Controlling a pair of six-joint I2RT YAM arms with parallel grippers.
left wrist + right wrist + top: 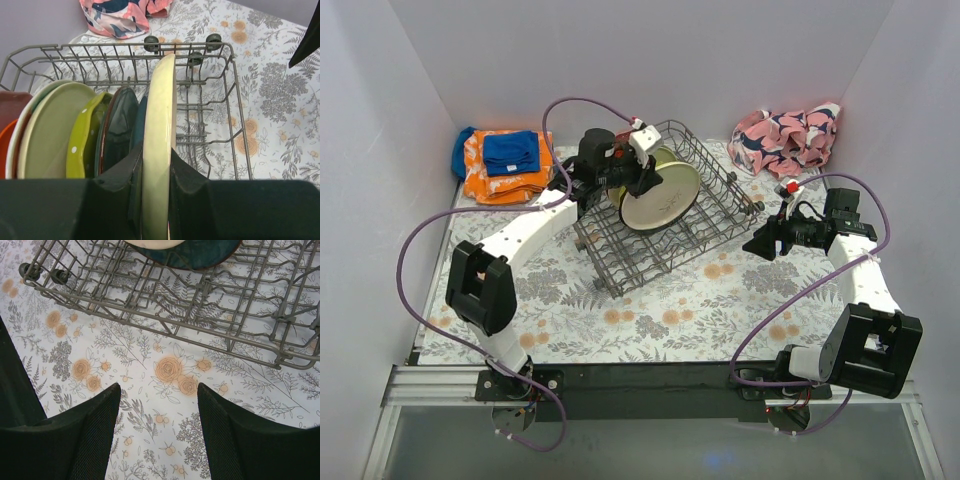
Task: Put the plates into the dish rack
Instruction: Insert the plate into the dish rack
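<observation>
The grey wire dish rack (712, 232) sits tilted at the table's middle back. My left gripper (638, 175) is over its far left part, shut on the rim of a cream plate (660, 200) that it holds on edge above the rack. In the left wrist view both fingers press the cream plate (160, 100) at my left gripper (156, 149). Left of it stand a dark teal plate (120, 125), a lime dotted plate (87, 135), a pale green plate (50, 135) and an orange one (5, 145). My right gripper (760, 243) hangs open right of the rack, over bare tablecloth (159, 390).
A crumpled pink patterned cloth (788, 135) lies at the back right, just beyond the rack. Folded orange and blue cloths (505, 162) lie at the back left. The rack's wheeled corner (42, 274) is close in front of my right gripper. White walls enclose the table.
</observation>
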